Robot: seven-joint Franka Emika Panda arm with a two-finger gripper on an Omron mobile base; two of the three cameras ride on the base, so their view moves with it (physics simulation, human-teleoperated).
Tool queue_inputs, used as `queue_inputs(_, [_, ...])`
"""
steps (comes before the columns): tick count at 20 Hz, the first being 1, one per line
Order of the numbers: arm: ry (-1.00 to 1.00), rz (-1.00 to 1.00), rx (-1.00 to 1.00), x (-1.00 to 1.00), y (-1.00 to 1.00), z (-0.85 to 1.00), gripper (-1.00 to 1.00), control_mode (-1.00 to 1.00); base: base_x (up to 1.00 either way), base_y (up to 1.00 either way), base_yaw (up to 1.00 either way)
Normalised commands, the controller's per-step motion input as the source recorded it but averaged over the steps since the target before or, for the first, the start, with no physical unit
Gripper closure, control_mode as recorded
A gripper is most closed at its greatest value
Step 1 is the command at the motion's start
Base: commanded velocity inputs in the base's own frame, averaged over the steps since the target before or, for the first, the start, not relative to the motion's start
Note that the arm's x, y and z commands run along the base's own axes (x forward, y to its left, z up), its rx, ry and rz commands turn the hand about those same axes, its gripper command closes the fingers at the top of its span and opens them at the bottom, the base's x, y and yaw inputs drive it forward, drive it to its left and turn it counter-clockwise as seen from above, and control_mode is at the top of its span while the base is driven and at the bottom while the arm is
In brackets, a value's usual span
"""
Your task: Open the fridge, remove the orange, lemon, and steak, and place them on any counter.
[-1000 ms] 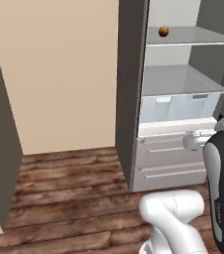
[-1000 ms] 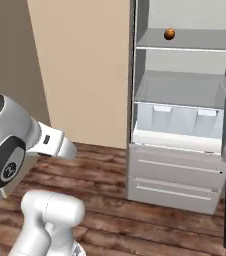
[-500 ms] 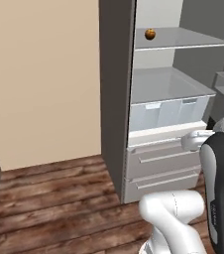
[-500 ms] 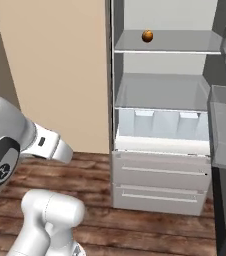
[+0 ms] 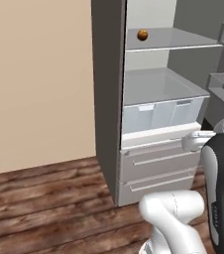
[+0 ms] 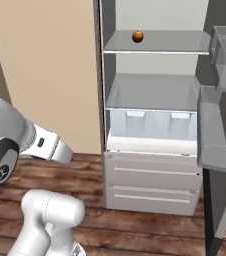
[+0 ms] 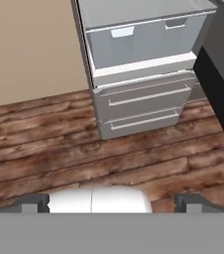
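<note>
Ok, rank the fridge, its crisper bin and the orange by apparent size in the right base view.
1. Fridge, by far the largest.
2. Crisper bin.
3. Orange, tiny, and it sits farthest back on the upper shelf.

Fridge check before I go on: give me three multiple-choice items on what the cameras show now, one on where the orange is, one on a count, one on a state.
1. Where does the orange sit?
A. on the upper shelf inside the fridge
B. in the clear bin under the lower shelf
C. on the wooden floor

2. How many outside drawers with bar handles does the fridge have below its open compartment?
A. one
B. two
C. four

3. How does the fridge door stand?
A. shut
C. swung open, its bins on show
B. taken off and lying on the floor

Answers: 1 A, both base views show the fruit near the left end of the upper shelf. 2 B, two drawer fronts are stacked at the bottom, each with one handle. 3 C, the right base view shows the door swung out on the right and the shelves bare to view.
</note>
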Motion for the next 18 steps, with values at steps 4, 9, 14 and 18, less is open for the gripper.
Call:
queue_inputs(4, [0.0, 0.0, 0.0, 0.0, 0.0, 0.0, -1.0, 1.0, 0.76, -0.31, -0.01])
queue_inputs(9, [0.0, 0.0, 0.0, 0.0, 0.0, 0.0, -1.0, 1.0, 0.86, -0.3, 0.0])
queue_inputs(14, [0.0, 0.0, 0.0, 0.0, 0.0, 0.0, -1.0, 1.0, 0.69, -0.3, -0.02])
queue_inputs(18, [0.0, 0.0, 0.0, 0.0, 0.0, 0.0, -1.0, 1.0, 0.6, -0.27, -0.06])
